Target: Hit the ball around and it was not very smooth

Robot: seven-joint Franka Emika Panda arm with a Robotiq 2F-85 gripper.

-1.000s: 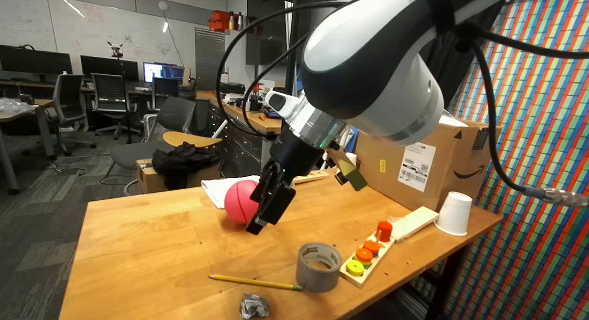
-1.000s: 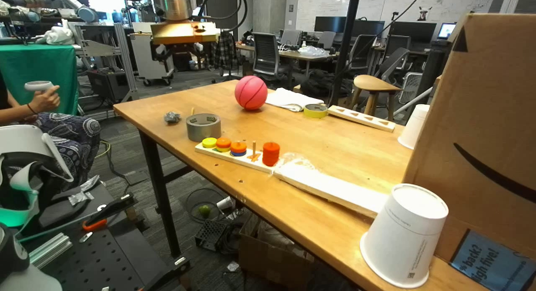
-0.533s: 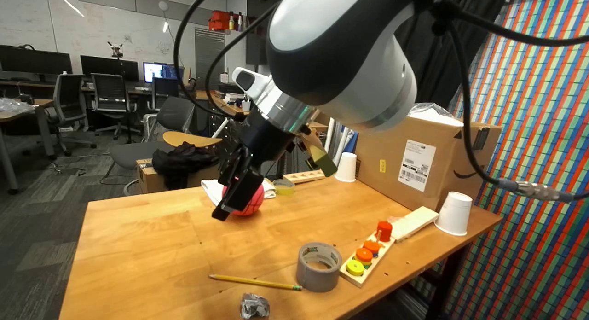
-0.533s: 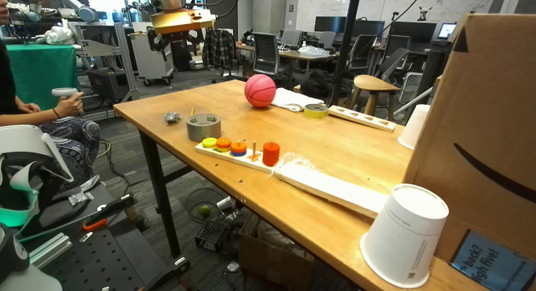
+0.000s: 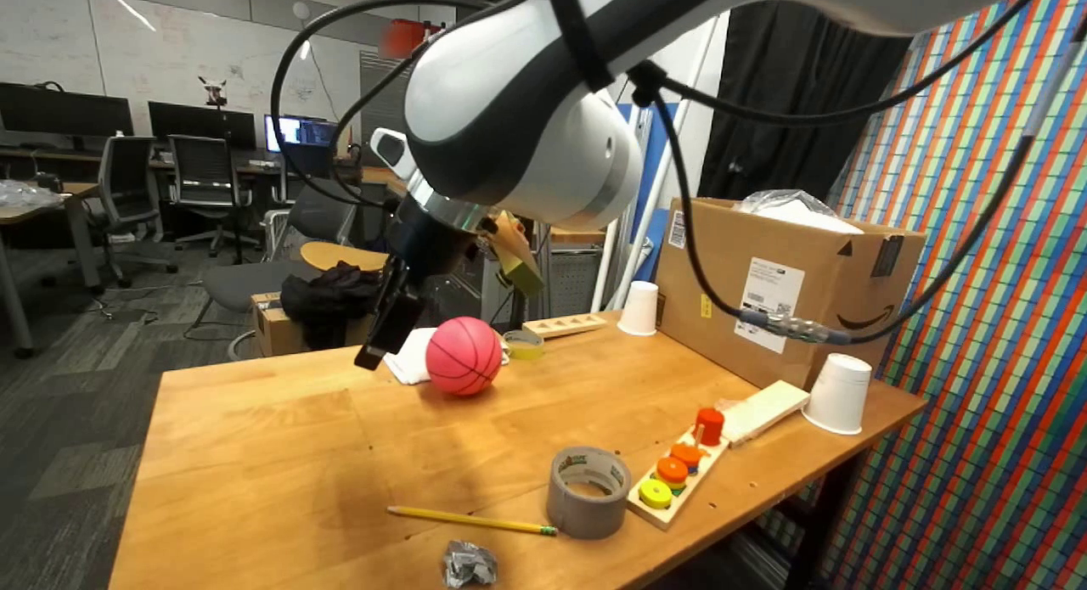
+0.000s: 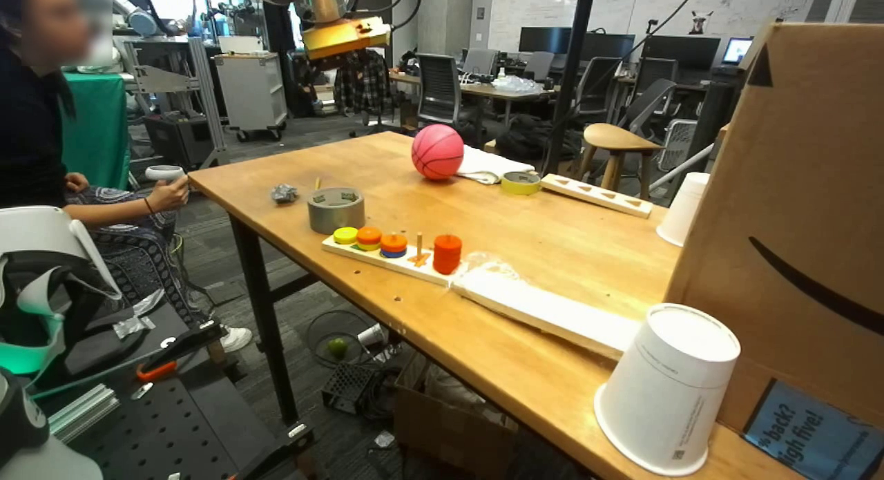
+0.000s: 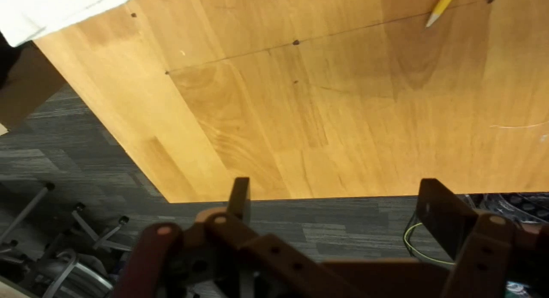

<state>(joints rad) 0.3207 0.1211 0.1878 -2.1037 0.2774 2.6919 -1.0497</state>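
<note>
Pinkish-red ball on the table, gripper spread and apart from it

The ball, round with thin dark seam lines, rests near a table edge in both exterior views; a white cloth lies just beside it, partly hidden by the ball in each, so contact cannot be told.

Fingers stand wide apart in the wrist view, table edge and dark floor showing between them; in an exterior view the fingertips slant downward, a visible gap separating them from the ball; point of a yellow pencil at upper right of the wrist view, cloth corner at upper left.

Also on the table: yellow tape roll near the cloth; strip with triangular holes just beside that roll; grey tape roll lying flat, pencil's eraser end at its side, touching or not cannot be told; foil lump near the pencil; peg board with coloured discs near the grey roll; pale plank at its end; two upturned white cups near a cardboard box.

In an exterior view a seated person, face blurred, holds a white device.
</note>
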